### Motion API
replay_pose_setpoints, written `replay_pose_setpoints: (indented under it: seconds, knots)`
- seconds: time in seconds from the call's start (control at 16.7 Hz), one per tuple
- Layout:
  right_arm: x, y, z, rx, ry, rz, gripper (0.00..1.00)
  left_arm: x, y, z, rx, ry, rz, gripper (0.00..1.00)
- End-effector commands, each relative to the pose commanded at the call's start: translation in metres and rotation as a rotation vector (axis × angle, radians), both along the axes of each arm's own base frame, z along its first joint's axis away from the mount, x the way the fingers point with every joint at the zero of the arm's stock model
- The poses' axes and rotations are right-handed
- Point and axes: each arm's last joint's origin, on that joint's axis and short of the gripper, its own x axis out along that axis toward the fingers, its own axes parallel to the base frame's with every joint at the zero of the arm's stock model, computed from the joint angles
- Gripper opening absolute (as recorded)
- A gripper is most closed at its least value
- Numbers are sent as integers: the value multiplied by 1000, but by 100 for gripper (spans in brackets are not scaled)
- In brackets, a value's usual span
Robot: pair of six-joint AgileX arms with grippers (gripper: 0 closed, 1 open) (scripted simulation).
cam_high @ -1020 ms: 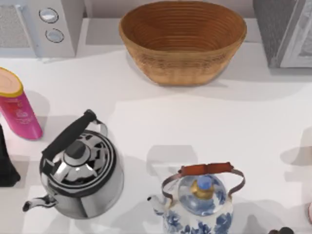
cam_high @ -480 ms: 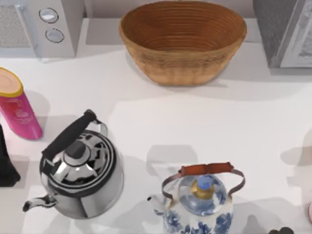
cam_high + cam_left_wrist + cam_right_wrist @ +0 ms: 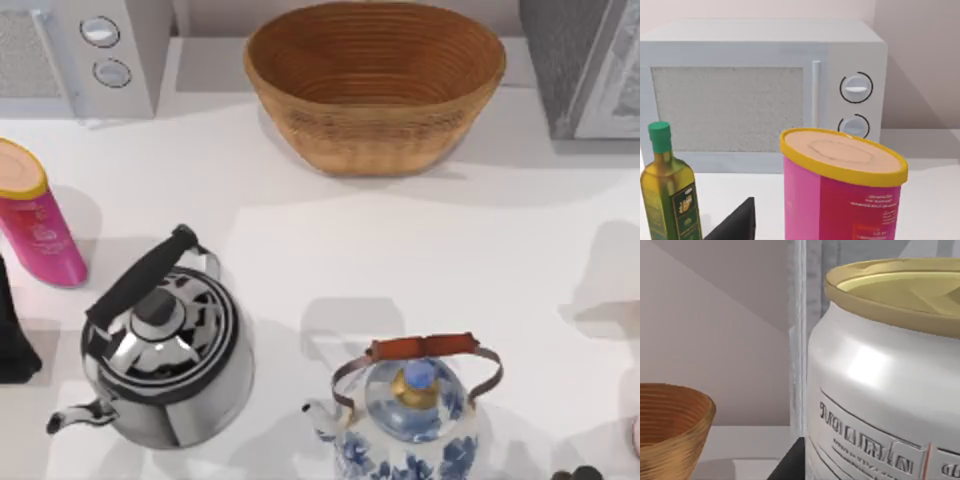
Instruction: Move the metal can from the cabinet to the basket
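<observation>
The metal can [image 3: 885, 385] looms very close in front of the right wrist camera, upright, its silvery side printed with lettering and its gold-toned rim tilted slightly toward the lens. A dark edge of the right gripper's finger [image 3: 790, 462] shows just beside the can's lower side, seemingly touching it, though I cannot tell whether the fingers are clamped on the can or spread apart. A pale cabinet post [image 3: 800, 335] stands just behind the can, and the basket [image 3: 670, 430] sits off to the side, apart from it.

From above, the basket [image 3: 375, 85] rests at the far middle of the white table [image 3: 400, 260], open side up. The cabinet [image 3: 585, 65] stands at the far right corner, the microwave [image 3: 85, 55] at the far left. A pink canister [image 3: 35, 215] leans at the left edge, a steel kettle [image 3: 165, 345] sits near left, and a blue-and-white kettle [image 3: 410, 410] near the middle.

The left arm [image 3: 12, 335] waits at the left edge; its camera faces the canister [image 3: 842, 192], an olive oil bottle [image 3: 670, 192] and the microwave [image 3: 765, 90].
</observation>
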Motion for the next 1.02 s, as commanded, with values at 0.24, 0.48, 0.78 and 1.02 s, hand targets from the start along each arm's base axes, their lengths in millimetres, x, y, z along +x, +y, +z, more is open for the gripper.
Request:
replay_pose_setpoints:
  seconds: [0.24, 0.48, 0.78, 1.02]
  knots:
    - [55, 27, 55, 2, 6, -5, 0, 0, 0, 0, 0, 0, 0, 100]
    - [136, 82, 80, -2, 27, -9, 0, 0, 0, 0, 0, 0, 0, 100]
    - [225, 176, 49, -10, 53, -9, 0, 0, 0, 0, 0, 0, 0, 100]
    - [260, 237, 8, -12, 60, -7, 0, 0, 0, 0, 0, 0, 0, 100]
